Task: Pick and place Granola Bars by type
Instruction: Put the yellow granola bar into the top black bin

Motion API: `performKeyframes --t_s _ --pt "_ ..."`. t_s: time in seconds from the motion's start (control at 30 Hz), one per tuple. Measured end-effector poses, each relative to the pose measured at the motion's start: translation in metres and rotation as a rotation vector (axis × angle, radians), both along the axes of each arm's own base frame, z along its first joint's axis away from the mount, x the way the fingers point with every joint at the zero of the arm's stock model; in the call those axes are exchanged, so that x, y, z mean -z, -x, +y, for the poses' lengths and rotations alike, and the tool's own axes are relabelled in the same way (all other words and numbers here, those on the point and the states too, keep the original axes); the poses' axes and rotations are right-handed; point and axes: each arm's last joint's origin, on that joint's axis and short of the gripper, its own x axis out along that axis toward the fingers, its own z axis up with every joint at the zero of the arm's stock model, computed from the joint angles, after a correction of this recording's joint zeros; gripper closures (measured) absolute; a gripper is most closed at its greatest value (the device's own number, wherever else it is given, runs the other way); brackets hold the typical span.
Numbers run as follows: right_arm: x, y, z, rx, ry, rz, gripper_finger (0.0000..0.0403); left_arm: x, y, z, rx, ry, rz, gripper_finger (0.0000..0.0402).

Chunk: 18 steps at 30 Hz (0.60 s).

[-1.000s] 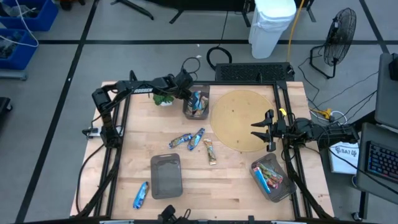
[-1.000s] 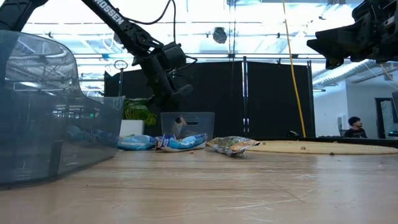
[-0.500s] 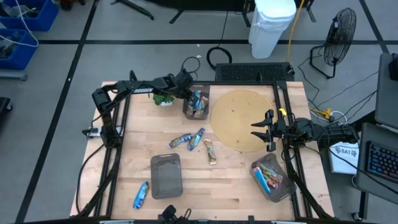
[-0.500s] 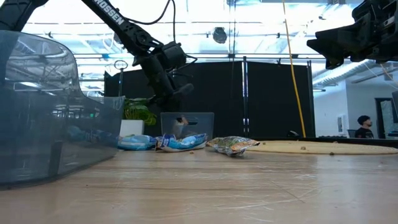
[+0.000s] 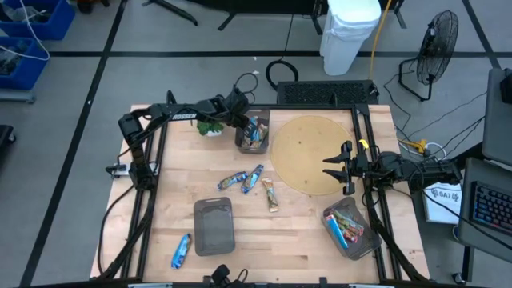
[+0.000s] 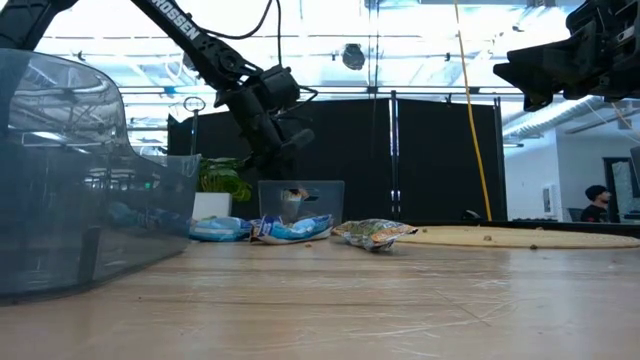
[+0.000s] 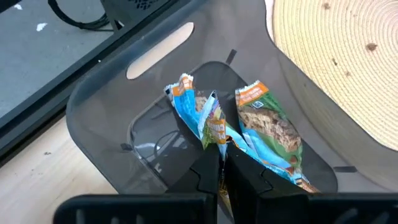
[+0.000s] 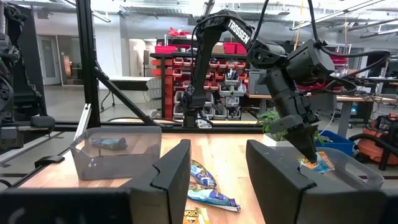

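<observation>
Sorting is sitting roughly half done: the bin [image 5: 252, 134] under the left pincer [image 7: 219, 163] is holding a few Granola Bars [image 7: 264, 127], the bin [image 5: 350, 230] just in front of the right pincer [image 5: 336, 168] is holding several more, while 4 loose bars [image 5: 242, 180] are lying on the surface [image 5: 180, 188], 3 of them between the 2 pincers, and a third bin [image 5: 214, 226] is looking empty. The left pincer is pinching 1 bar [image 7: 208, 121] down in its bin; the right pincer is hanging apart, holding nothing. Compared with 1 second ago, the left pincer is tilting slightly, and nothing else is shifting.

Blue and green-orange Granola Bars [image 7: 249, 134], grey bin [image 7: 112, 112]
</observation>
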Motion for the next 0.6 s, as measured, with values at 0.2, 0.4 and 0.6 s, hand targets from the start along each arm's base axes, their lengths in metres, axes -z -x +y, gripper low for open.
performKeyframes --t_s 0.2,0.4,0.6 --pt "0.0000 0.0000 0.0000 0.000 0.000 0.000 0.0256 0.0001 0.0001 0.0000 -0.003 0.002 0.000 0.0368" --pt "0.0000 0.0000 0.0000 0.000 0.000 0.000 0.0253 0.0001 0.0001 -0.0001 -0.018 0.014 -0.006 0.0303" --pt "0.0000 0.0000 0.0000 0.000 0.000 0.000 0.0256 0.0003 0.0003 -0.0002 -0.038 0.029 -0.010 0.0215"
